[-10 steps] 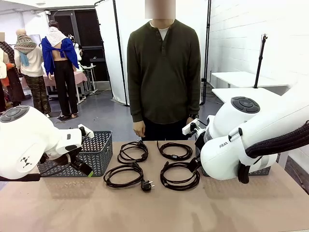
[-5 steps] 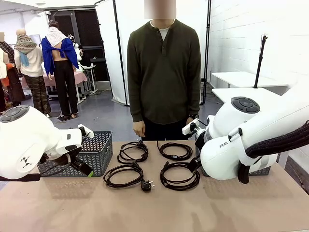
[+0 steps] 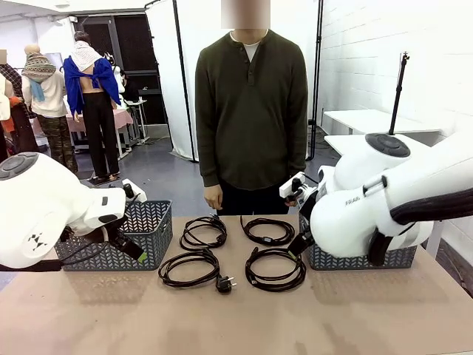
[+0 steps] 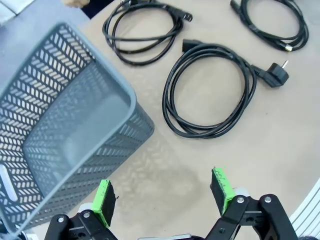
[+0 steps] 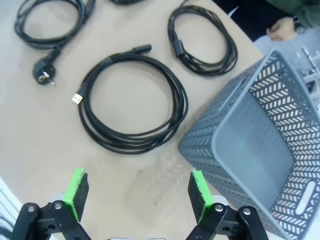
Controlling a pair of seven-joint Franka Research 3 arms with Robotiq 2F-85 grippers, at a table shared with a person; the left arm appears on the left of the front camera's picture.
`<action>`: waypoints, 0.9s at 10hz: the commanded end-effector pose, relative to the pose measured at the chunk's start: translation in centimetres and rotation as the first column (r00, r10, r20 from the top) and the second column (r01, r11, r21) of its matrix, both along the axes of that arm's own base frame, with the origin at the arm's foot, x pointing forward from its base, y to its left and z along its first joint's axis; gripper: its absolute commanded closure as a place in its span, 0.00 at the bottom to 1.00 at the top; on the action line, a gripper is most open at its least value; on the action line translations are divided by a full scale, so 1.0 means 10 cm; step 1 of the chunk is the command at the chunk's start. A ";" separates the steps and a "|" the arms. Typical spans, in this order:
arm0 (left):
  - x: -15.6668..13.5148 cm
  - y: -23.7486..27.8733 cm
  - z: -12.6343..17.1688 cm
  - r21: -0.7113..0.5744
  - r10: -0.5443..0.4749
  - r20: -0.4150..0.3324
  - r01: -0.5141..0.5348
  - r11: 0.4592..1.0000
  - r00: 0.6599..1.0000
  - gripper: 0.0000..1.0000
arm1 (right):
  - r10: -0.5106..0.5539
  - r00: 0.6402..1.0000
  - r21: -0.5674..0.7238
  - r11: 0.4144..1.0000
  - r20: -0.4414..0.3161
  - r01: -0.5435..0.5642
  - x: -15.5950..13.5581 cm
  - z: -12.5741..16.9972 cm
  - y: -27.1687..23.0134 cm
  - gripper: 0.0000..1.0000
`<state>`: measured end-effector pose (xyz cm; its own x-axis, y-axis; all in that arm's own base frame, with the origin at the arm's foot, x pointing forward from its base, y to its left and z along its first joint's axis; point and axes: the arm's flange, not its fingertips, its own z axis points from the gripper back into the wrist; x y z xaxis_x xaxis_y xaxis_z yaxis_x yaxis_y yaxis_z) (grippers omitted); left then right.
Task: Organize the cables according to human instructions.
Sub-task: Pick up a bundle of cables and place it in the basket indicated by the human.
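Observation:
Four coiled black cables lie on the brown table in two rows: back left (image 3: 203,231), back right (image 3: 267,230), front left (image 3: 189,268) with its plug (image 3: 225,282), and front right (image 3: 275,268). The human (image 3: 251,111) stands at the far edge with arms hanging down. My left gripper (image 4: 162,194) is open and hovers beside the left basket (image 4: 65,130), short of the front-left cable (image 4: 210,132). The right gripper (image 5: 137,192) is open too, above bare table, just short of the front-right cable (image 5: 181,106) and next to the right basket (image 5: 260,140). Neither gripper holds anything.
A grey mesh basket (image 3: 140,233) stands at the left of the table and another (image 3: 355,259) at the right, partly behind my right arm. The near half of the table is bare. White tables and a tripod stand at the far right.
Both arms have shifted a little: the left arm's joint has risen and the right arm has moved up and to the right. Cables and the human have not moved. Both grippers stay open.

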<state>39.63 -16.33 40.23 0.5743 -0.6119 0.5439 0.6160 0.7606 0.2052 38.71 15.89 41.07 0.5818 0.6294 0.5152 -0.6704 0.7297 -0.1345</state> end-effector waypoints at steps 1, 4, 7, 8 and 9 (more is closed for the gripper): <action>-0.03 0.18 0.15 -0.022 -0.098 -0.008 0.098 0.995 0.995 0.00 | 0.106 0.994 0.013 0.994 -0.016 -0.106 0.05 0.20 -0.25 0.00; -0.02 0.31 0.46 -0.064 -0.237 -0.035 0.235 0.970 0.971 0.00 | 0.256 0.966 0.099 0.963 -0.028 -0.252 0.09 0.44 -0.45 0.00; -0.05 0.47 0.77 -0.083 -0.328 -0.034 0.325 0.942 0.944 0.00 | 0.360 0.933 0.175 0.919 0.001 -0.355 0.10 0.62 -0.68 0.00; -0.06 0.49 0.83 -0.092 -0.353 -0.030 0.349 0.933 0.935 0.00 | 0.384 0.923 0.192 0.905 0.010 -0.379 0.10 0.66 -0.75 0.00; -0.07 0.51 0.88 -0.097 -0.364 -0.028 0.360 0.928 0.931 0.00 | 0.399 0.917 0.208 0.895 0.019 -0.394 0.10 0.69 -0.79 0.00</action>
<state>38.44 -11.77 49.10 0.3660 -0.7310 0.5759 0.8422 0.5235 0.1293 39.12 8.76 48.52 0.3562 0.6986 0.6205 -0.8912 0.4535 0.0009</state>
